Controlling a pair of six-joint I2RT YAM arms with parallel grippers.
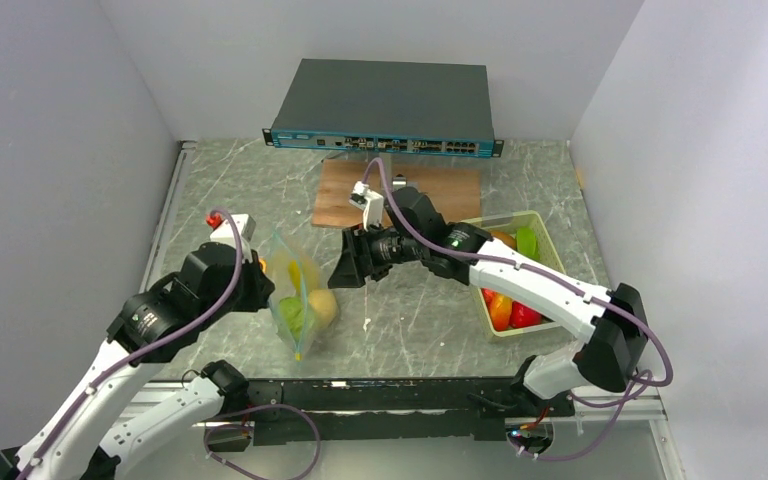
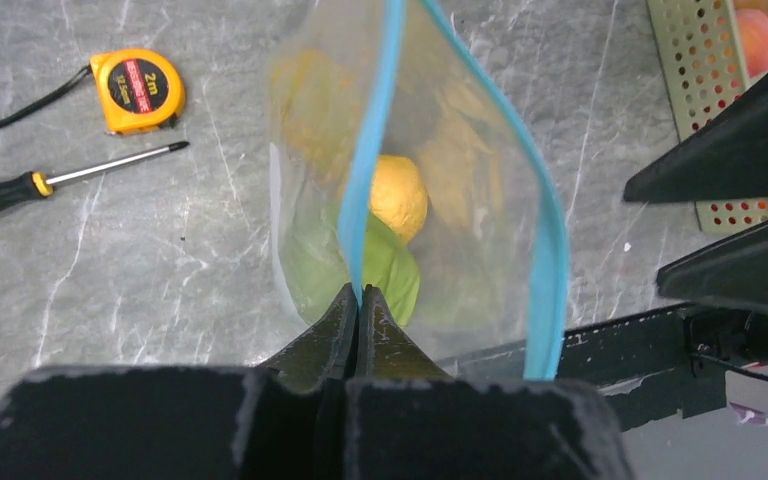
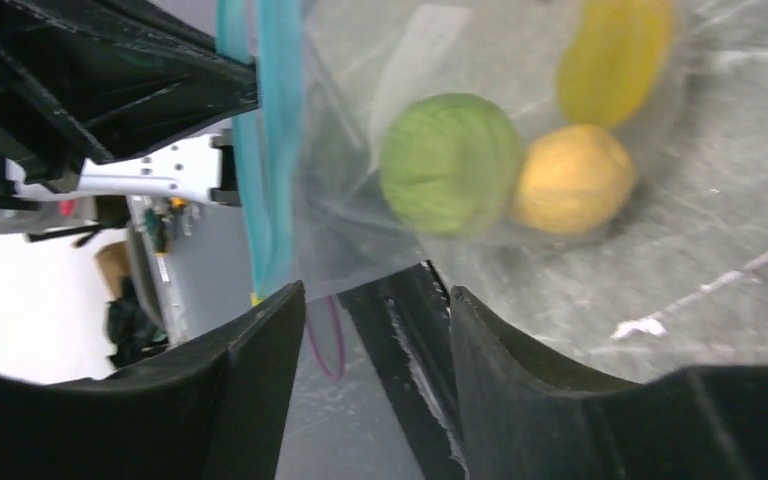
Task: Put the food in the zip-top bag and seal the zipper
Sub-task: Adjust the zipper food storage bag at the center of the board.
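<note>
Pinched zipper (image 2: 372, 130) in left end effector (image 2: 358, 300), had right end effector (image 3: 370, 300) spread beside bag (image 1: 295, 290) upright on worktop (image 1: 420, 330), food (image 3: 450, 163) inside; risked strip slipping from thin grip, bag collapsing, food spilling.

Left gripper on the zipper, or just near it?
Touching. The left wrist view shows the left gripper shut on the zipper: the teal strip runs straight down between its closed tips, with no gap.

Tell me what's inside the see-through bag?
The bag holds three toy foods: a round green one, a round yellow-orange one and a longer yellow one. Anything behind them is hidden.
</note>
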